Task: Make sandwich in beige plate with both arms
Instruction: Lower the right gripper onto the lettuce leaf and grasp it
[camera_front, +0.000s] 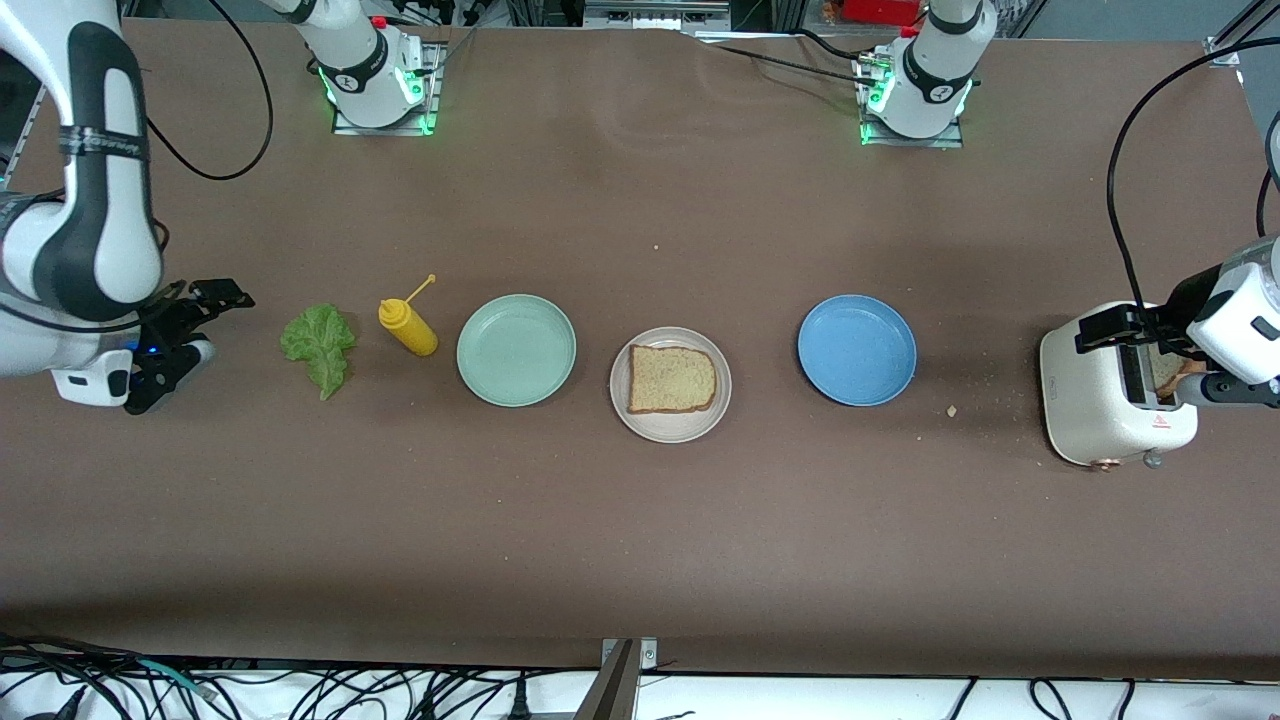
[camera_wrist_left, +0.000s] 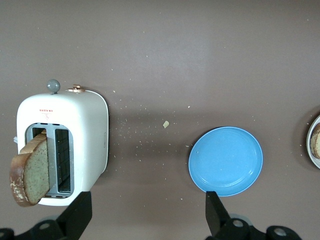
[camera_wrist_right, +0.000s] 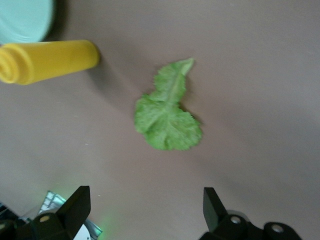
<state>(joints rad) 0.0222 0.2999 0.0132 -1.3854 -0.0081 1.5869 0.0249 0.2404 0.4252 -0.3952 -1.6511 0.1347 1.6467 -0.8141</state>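
Note:
The beige plate (camera_front: 666, 431) sits mid-table with one brown bread slice (camera_front: 672, 380) lying on it; its rim shows in the left wrist view (camera_wrist_left: 313, 144). A second bread slice (camera_wrist_left: 30, 170) stands tilted out of a slot of the white toaster (camera_wrist_left: 85, 135), at the left arm's end of the table (camera_front: 1105, 405). A green lettuce leaf (camera_front: 320, 346) lies on the table at the right arm's end and shows in the right wrist view (camera_wrist_right: 167, 118). My left gripper (camera_front: 1150, 350) is open and empty over the toaster (camera_wrist_left: 147, 212). My right gripper (camera_front: 190, 330) is open and empty beside the lettuce (camera_wrist_right: 145, 207).
A yellow mustard bottle (camera_front: 408, 325) stands between the lettuce and a mint-green plate (camera_front: 516, 350). A blue plate (camera_front: 857, 350) lies between the beige plate and the toaster. Crumbs dot the table near the toaster (camera_wrist_left: 165, 124).

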